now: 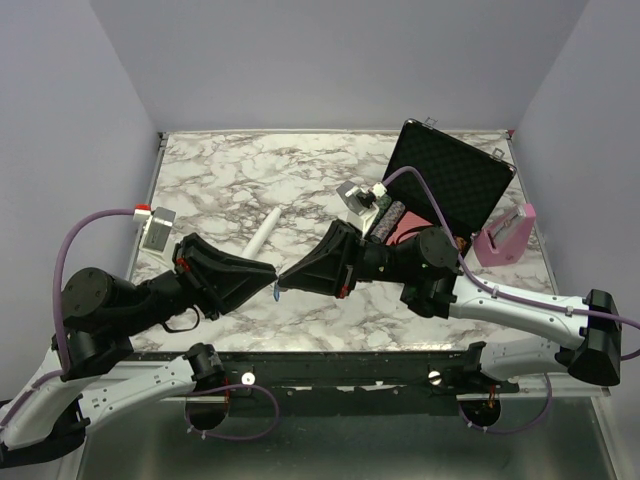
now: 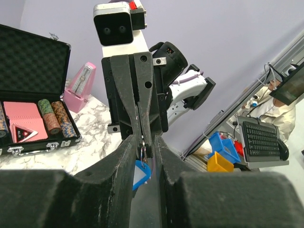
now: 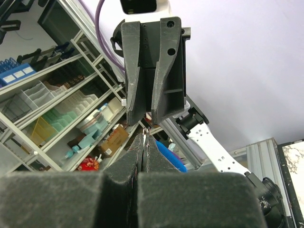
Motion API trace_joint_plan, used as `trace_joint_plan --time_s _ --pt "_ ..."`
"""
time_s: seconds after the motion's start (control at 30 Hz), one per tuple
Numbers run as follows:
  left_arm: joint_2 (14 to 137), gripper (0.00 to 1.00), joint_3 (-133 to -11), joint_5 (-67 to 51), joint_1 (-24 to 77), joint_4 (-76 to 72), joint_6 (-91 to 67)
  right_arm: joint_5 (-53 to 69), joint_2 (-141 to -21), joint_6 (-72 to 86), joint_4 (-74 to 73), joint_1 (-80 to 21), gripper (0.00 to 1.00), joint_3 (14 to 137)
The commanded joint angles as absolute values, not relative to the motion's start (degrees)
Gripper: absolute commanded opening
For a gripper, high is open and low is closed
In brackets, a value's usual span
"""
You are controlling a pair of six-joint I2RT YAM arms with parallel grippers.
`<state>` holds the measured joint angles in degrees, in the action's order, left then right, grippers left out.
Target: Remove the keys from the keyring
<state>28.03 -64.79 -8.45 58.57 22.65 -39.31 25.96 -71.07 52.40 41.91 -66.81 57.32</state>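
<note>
My right gripper is shut on the keyring, a thin silvery loop pinched at its fingertips above the table's front middle. A key with a bright blue head hangs from the ring; it also shows in the top view. My left gripper faces the right one tip to tip. Its jaws stand open on either side of the right fingertips and the hanging key. In the right wrist view the ring pokes out of my shut fingers, just under the open left gripper.
A white stick-like tool lies on the marble table behind the grippers. An open black case with poker chips stands at the back right, with a pink metronome beside it.
</note>
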Motion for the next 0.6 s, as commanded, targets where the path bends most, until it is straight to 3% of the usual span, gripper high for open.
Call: trace_joint_plan --time_s 0.0,0.37,0.57 --pt "27.9 0.30 -65.4 -8.8 58.4 23.4 -39.4 24.5 -70.1 50.8 41.1 -67.3 0.01 58.4" --pt "28.1 0.29 -66.3 -8.5 58.4 25.6 -39.5 24.4 -69.3 50.5 41.3 -67.3 0.01 58.2" --pt "28.4 0.22 -66.7 -8.8 58.4 26.4 -39.6 24.3 -69.3 50.3 41.3 -67.3 0.01 57.8"
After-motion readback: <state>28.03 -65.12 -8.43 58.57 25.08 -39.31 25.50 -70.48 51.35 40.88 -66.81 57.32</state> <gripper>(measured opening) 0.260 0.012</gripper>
